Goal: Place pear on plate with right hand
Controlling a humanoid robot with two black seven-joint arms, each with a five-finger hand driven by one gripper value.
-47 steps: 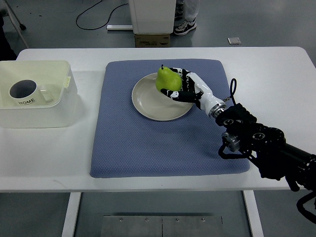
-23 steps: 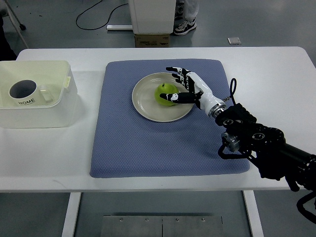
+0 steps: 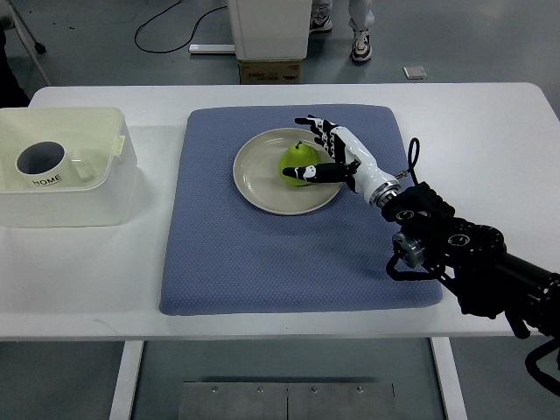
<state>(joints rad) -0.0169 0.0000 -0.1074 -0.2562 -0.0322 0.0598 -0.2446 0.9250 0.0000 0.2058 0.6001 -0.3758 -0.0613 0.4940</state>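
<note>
A green pear (image 3: pixel 299 161) stands on the beige plate (image 3: pixel 258 184), right of the plate's middle. The plate lies on a blue mat (image 3: pixel 289 254). My right hand (image 3: pixel 317 149) is open, its fingers (image 3: pixel 313 123) spread around the pear's right side. The thumb lies along the near side of the pear, touching it or nearly so. Its black arm (image 3: pixel 464 258) comes in from the lower right. My left hand does not show.
A translucent white bin (image 3: pixel 87 188) with a white mug (image 3: pixel 42 163) inside stands at the table's left. A person's shoes (image 3: pixel 362 44) and a cardboard box (image 3: pixel 270 70) are on the floor beyond the table's far edge.
A second ago the hand held the pear upright above the plate's far rim. It lowered the pear onto the plate and the fingers opened. The person's feet shifted.
</note>
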